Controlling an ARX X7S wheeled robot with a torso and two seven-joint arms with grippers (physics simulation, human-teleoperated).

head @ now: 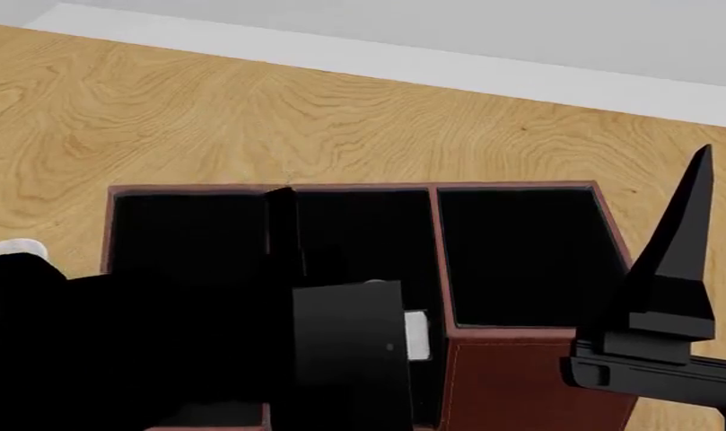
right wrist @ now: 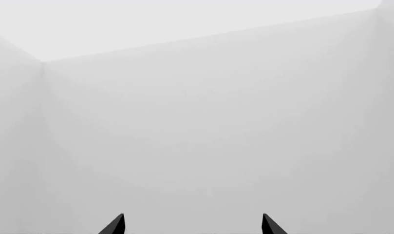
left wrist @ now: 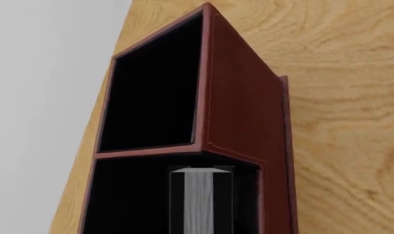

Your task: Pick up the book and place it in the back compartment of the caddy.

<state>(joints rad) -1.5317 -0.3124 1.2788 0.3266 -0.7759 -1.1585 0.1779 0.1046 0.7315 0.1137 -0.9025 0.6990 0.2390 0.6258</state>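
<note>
Two of my cameras are showing the caddy, which is standing on the wooden table. My left wrist camera is looking down into it: the book is standing upright, white page edge towards the lens, inside a black-lined section next to the red-brown outer wall. Just beyond a thin reddish divider another section is lying open with nothing visible in it. I cannot tell from these views whether the section holding the book is the back compartment.

In the head view my left arm is covering the lower left part of the caddy, and the left gripper is reaching over the middle of the box. Its fingers are closed on the book.

My right gripper is pointing at a plain pale wall, with its two dark fingertips standing well apart and holding nothing. In the head view it is rising beside the caddy's right side.
</note>
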